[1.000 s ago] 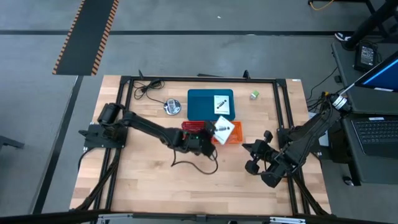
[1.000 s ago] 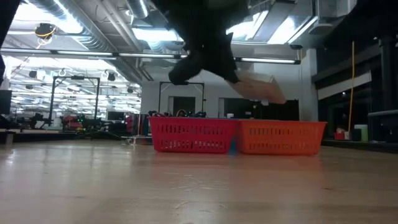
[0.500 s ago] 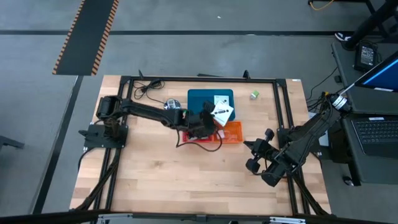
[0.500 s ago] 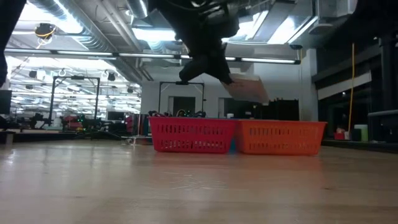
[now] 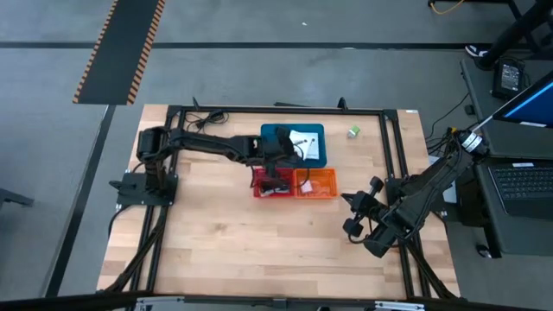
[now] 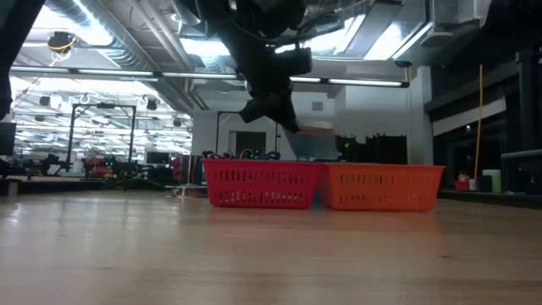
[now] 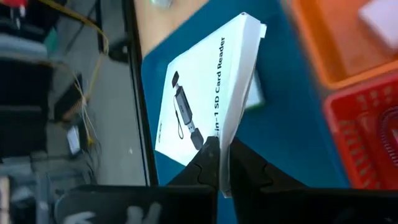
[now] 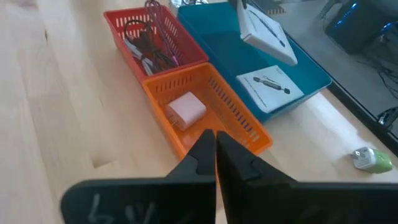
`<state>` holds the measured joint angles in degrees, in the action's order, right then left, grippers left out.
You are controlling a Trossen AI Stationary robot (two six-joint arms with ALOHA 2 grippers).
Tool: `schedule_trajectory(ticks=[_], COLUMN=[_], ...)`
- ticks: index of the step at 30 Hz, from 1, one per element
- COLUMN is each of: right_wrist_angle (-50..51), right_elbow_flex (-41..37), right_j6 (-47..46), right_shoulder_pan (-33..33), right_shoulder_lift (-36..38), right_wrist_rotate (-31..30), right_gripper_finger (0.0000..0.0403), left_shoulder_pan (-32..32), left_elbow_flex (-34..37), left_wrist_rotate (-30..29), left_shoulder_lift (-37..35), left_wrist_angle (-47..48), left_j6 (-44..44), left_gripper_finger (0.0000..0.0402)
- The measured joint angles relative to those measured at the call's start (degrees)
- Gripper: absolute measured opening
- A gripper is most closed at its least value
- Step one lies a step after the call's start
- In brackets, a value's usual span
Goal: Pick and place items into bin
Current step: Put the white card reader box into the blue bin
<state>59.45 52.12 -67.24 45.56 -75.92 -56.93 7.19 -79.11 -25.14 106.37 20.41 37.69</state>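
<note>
Left gripper point(image 7: 219, 163): jaws pinched on white card point(image 7: 208, 102), held above blue bin point(image 5: 275, 136).
Second card point(image 8: 272, 85): flat inside blue bin.
Right gripper point(image 8: 215, 155): jaws pressed together, in the air near orange bin.

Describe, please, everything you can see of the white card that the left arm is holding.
The white card is a thin, flat, square pack, white with a black pen-shaped device and black lettering that includes "SD Card Reader". The left hand is shut on one of its edges, so it hangs tilted in the air above the blue bin. Only the fingers touch it. A second, similar card lies flat in that bin beneath it.
</note>
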Motion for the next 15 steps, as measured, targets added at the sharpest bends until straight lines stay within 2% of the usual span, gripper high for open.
schedule_trajectory(ticks=[9, 15], right_wrist_angle=[1.19, 1.14], right_elbow_flex=[0.0, 0.0], right_j6=[0.0, -0.05], right_shoulder_pan=[0.0, -0.02], right_shoulder_lift=[0.0, 0.0], right_wrist_rotate=[0.08, 1.76], right_gripper_finger=[0.0, 0.0], left_shoulder_pan=[2.99, 4.35], left_elbow_flex=[0.0, 0.0], left_wrist_rotate=[2.06, 2.24], left_shoulder_lift=[0.0, 0.0], left_wrist_angle=[6.05, 7.29], left_j6=[-9.05, -10.48], left_gripper_finger=[0.0008, 0.0013])
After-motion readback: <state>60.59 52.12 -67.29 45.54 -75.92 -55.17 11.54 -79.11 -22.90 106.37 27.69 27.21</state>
